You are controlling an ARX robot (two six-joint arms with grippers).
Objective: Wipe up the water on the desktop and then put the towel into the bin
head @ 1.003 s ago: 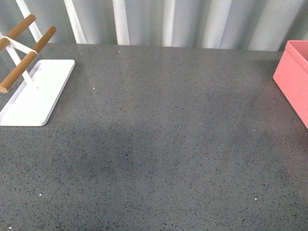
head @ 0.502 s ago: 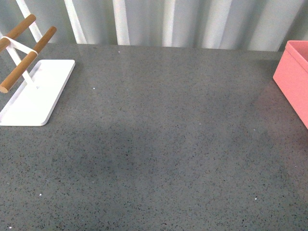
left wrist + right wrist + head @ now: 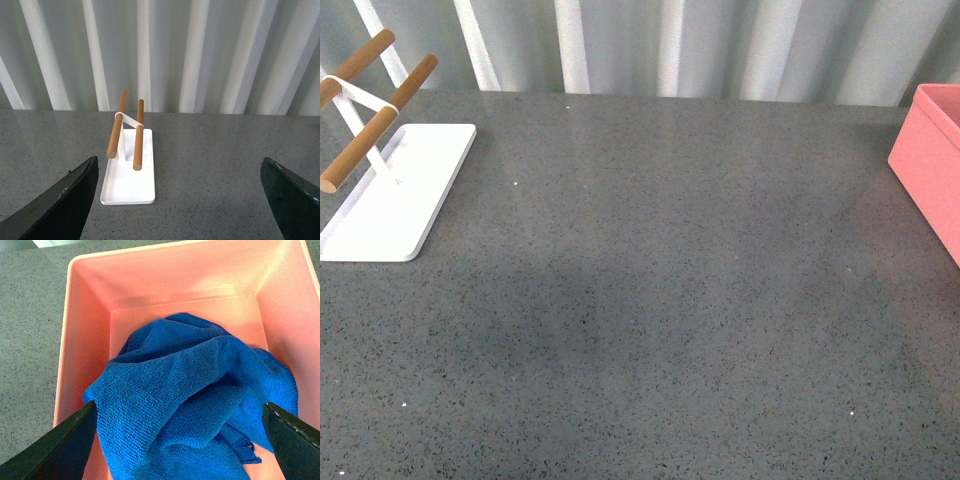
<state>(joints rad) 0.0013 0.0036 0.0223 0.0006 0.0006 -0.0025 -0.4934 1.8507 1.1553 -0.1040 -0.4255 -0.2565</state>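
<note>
Towel lies bunched inside bin. Bin sits at desktop right edge. Rack tray at far left, 2 bars above it. Ribbed wall behind desktop.

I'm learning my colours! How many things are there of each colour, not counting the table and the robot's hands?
Blue: 1, the towel bunched up inside the bin.
Pink: 1, the bin.
White: 1, the rack tray.
Wood-brown: 2, the rack's two bars and.
Total: 5
</note>
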